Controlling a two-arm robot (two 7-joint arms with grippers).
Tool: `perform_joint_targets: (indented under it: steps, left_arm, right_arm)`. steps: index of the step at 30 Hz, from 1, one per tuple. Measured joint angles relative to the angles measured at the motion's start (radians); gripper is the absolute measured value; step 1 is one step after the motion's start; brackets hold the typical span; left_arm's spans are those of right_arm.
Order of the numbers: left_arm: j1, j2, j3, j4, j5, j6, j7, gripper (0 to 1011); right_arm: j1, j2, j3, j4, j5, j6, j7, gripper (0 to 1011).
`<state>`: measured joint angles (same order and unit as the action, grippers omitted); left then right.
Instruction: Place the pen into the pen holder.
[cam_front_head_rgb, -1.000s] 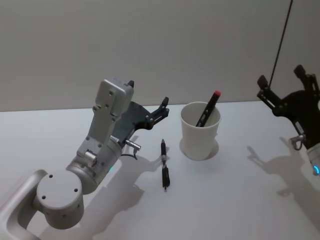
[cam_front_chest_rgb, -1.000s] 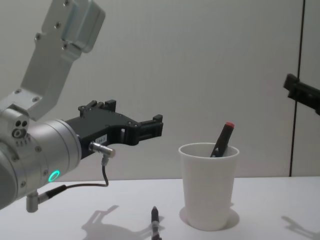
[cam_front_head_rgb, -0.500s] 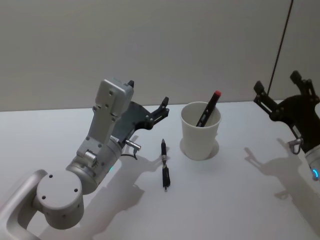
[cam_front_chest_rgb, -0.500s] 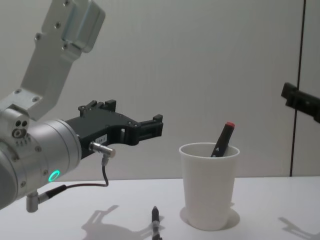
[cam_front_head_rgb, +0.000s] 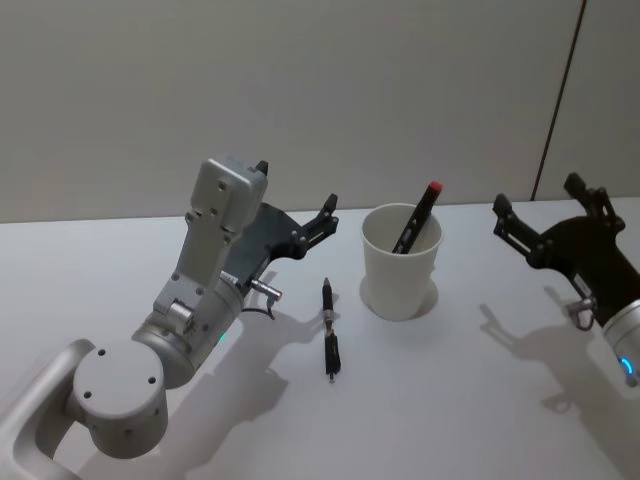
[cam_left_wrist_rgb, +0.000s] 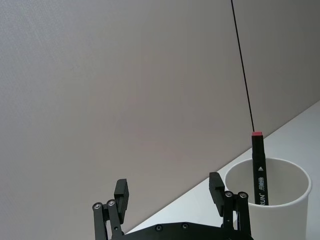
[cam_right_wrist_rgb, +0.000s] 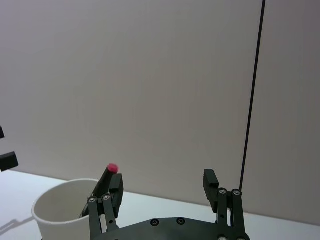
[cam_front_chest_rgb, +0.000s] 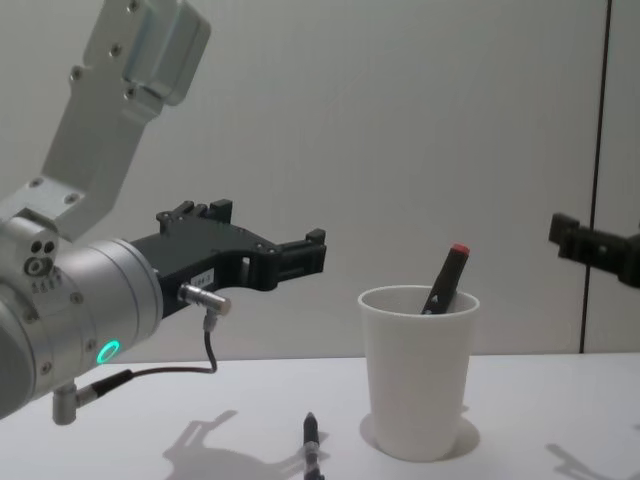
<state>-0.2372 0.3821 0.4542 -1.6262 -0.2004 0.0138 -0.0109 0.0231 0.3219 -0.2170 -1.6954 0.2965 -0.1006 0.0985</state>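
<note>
A slim black pen (cam_front_head_rgb: 329, 330) is seen lying flat on the white table (cam_front_head_rgb: 450, 400), just beside the pen holder, a plain white tapered paper cup (cam_front_head_rgb: 400, 268), on the robot's left of it and not touching it. Its length is laid roughly away from the robot. A black marker with a red cap (cam_front_head_rgb: 418, 215) is already leaned inside the cup, its cap raised above the rolled rim. The left gripper (cam_left_wrist_rgb: 168, 186) is held in the air to the left of the cup, above and a little behind the pen, with its fingers spread apart and nothing between them. The right gripper (cam_front_head_rgb: 537, 193) is held above the table on the far side of the cup, well apart from the pen, likewise spread wide and empty. The step in hand is judged to be the approach before the grasp: the slim pen has not yet been picked up, and which arm is meant for it cannot be told for certain, though the left one is placed nearer. For the next move, an open gripper would have to be lowered over the pen with its fingers set across the barrel, closed low against the table top, then raised and tipped so that the pen can be dropped inside the rim beside the marker without the light cup being knocked.
</note>
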Motion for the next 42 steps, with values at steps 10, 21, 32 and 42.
perform_joint_targets:
  steps: [10,21,32,42]
  left_arm:
    - [0.000,0.000,0.000,0.000,0.000,0.000,0.000,1001]
    - [0.001,0.001,-0.002,-0.002,-0.002,0.004,-0.007,1001]
    - [0.023,0.019,-0.010,-0.043,-0.029,0.036,-0.015,1001]
    - [0.071,0.055,-0.018,-0.112,-0.068,0.095,-0.002,1001]
  right_arm:
    - [-0.031,0.014,-0.008,-0.059,-0.008,0.110,-0.027,1002]
    - [-0.038,0.016,-0.009,-0.072,-0.010,0.135,-0.033,1001]
    - [-0.038,0.016,-0.009,-0.072,-0.010,0.135,-0.033,1002]
    - [-0.038,0.016,-0.009,-0.072,-0.009,0.135,-0.032,1001]
